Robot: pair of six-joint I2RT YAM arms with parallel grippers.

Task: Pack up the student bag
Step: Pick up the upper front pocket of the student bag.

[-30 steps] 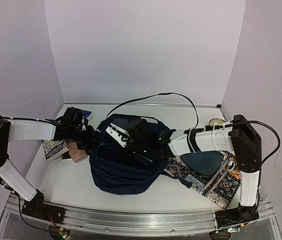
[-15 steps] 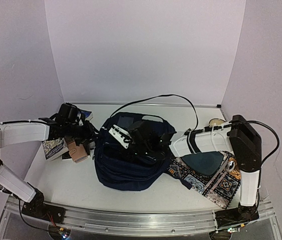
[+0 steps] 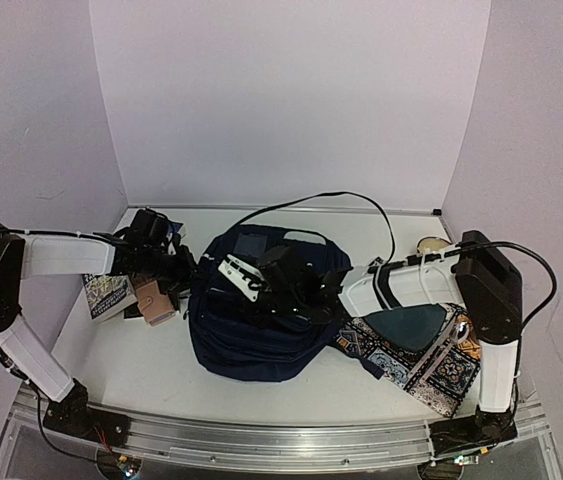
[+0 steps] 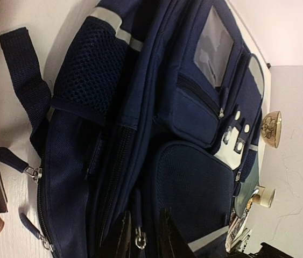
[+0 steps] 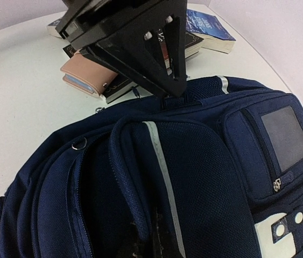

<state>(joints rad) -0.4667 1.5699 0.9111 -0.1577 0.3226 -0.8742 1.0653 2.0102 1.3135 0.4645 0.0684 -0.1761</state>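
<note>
As packing has yet to begin, with the books outside it, the student bag (image 3: 261, 335) lies in a heap at the middle of the table (image 3: 131, 365), its right flank touching a patterned mat (image 3: 416, 368) nearer the front edge. The right gripper (image 5: 143, 244) is closed down on top of the bag, apparently pinching a fold of fabric beside the white stripe. At the bag's left side, the left gripper (image 4: 143, 239) has its jaws narrowly parted around a small metal zipper pull (image 4: 138, 240), which sits between them without clearly being clamped. Just beyond, a tan case (image 3: 153, 300) and a stack of books (image 3: 109, 297) wait on the left.

The risk lies in that loose hold. If the left jaws close off-centre or draw away too early, the small pull could slip free and the zip stay shut. If the right pinch gives, the slack fabric may bunch and jam the zipper. A hard tug could also drag the whole bag into the books.
</note>
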